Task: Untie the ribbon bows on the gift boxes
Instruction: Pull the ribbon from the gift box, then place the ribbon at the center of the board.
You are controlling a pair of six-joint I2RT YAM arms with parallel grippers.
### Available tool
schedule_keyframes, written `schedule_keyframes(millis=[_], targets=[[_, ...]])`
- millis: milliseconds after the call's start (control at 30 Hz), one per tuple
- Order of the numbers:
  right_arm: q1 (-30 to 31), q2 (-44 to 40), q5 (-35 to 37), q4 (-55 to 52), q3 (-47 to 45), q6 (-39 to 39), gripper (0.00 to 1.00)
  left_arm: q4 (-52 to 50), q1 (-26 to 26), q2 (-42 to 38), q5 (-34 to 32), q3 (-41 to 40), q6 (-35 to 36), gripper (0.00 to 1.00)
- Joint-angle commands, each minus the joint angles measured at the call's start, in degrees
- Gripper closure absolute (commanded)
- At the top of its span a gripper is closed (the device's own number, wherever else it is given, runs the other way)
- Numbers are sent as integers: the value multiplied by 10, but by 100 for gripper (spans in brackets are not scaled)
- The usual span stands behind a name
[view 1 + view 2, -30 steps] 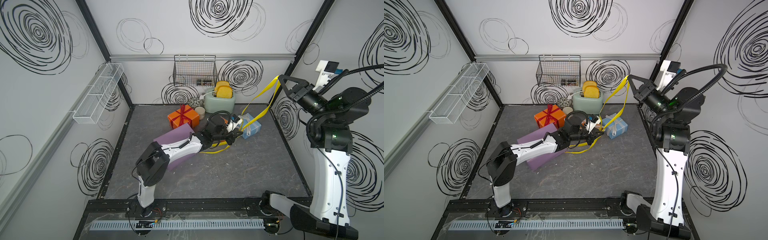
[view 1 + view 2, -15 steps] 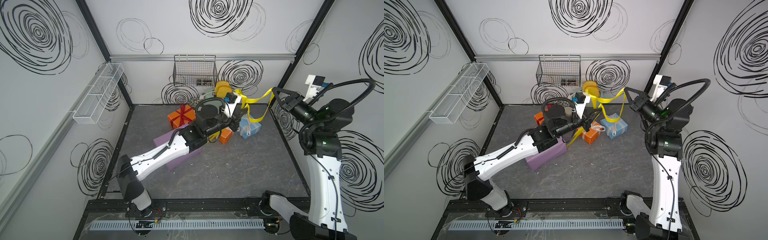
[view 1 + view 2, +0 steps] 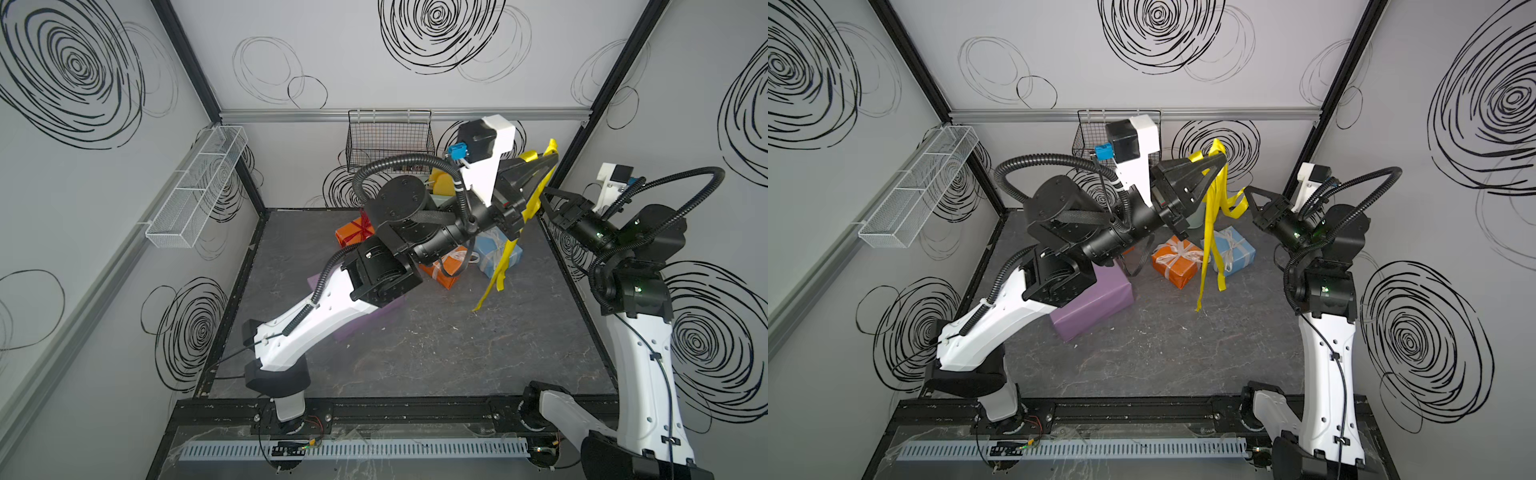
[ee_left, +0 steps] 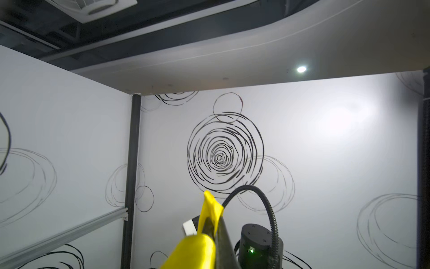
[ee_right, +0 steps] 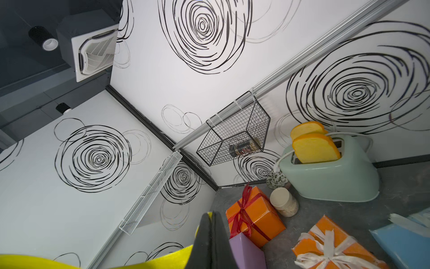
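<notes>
High near the back right corner, my left gripper (image 3: 1223,157) (image 3: 552,160) (image 4: 215,217) is shut on the yellow ribbon (image 3: 1210,232) (image 3: 500,270) (image 4: 210,203). Lower and just to its right, my right gripper (image 3: 1246,192) (image 3: 542,192) (image 5: 210,215) is shut on the same ribbon (image 5: 151,262). The ribbon's loose ends hang free above the floor. The lilac box (image 3: 1096,303) (image 5: 246,251) carries no ribbon. White bows sit tied on the small orange box (image 3: 1177,262) (image 5: 330,251) and the light-blue box (image 3: 1233,249). A dark red bow sits on the orange box (image 3: 353,232) (image 5: 256,216).
A mint-green toaster (image 5: 332,177) with toast slices stands by the back wall, a small jar (image 5: 283,201) beside it. A black wire basket (image 3: 390,141) hangs on the back wall and a white mesh shelf (image 3: 195,187) on the left wall.
My left gripper rose from low over the boxes to high at the back right with the yellow ribbon. The right gripper came down a little. The ribbon now hangs slack between and below them.
</notes>
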Motion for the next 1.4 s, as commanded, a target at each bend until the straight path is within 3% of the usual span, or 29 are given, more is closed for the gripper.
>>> schedule_keyframes(millis=[0,200,400,667,933,1133,1367], targets=[[-5,-26,95,-76,15,-54,100,8,-4,36,3,-6,-8,100],[-15,-95,313,-152,-45,-93,100,57,2,79,47,-66,-85,100],[-17,-168,388,-150,-232,-49,100,132,36,140,143,-150,-247,100],[-36,-206,479,-179,-384,16,100,128,44,293,233,-57,-354,100],[-49,-278,538,-194,-345,-1,100,159,40,317,235,-14,-389,100],[-48,-245,495,-200,-379,14,100,147,46,298,281,-104,-425,100],[-48,-189,467,-197,-480,48,100,0,42,292,301,-205,-425,100]])
